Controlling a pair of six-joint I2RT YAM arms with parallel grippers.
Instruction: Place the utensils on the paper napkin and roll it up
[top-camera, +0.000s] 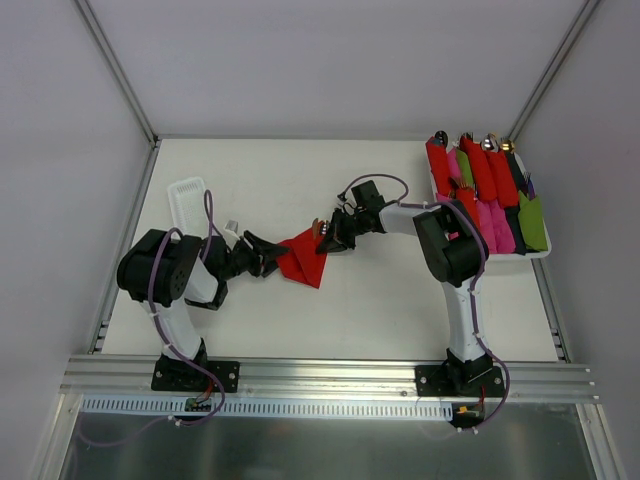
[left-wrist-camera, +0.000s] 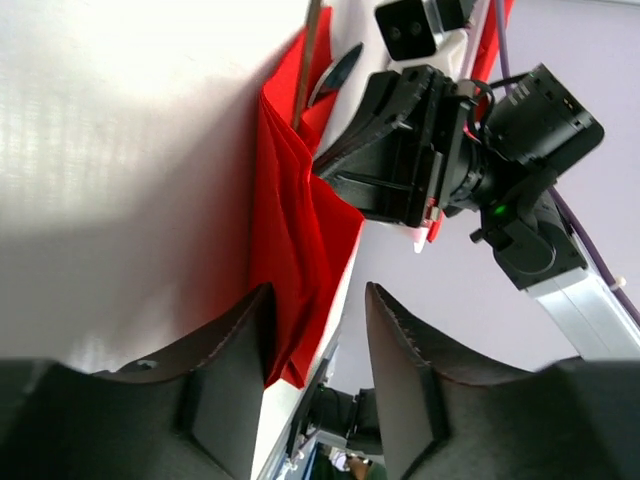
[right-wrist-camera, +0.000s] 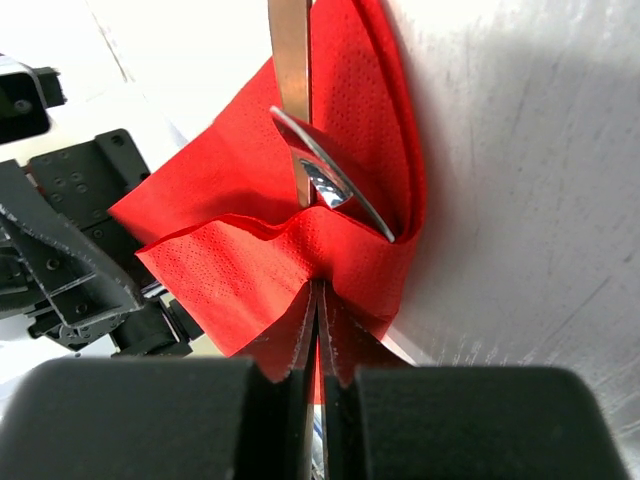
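Note:
The red paper napkin lies partly folded in the middle of the table, between the two grippers. My right gripper is shut on the napkin's edge and holds a flap folded over the utensils. A spoon head and a flat silvery handle lie inside the fold. My left gripper is open at the napkin's left corner; its fingers stand apart, the napkin's corner beside one of them. The utensils also show at the far end in the left wrist view.
A white tray at the right edge holds several red, pink and green rolled bundles with metal tips. A white ribbed holder lies at the left, behind my left arm. Grey walls enclose the table.

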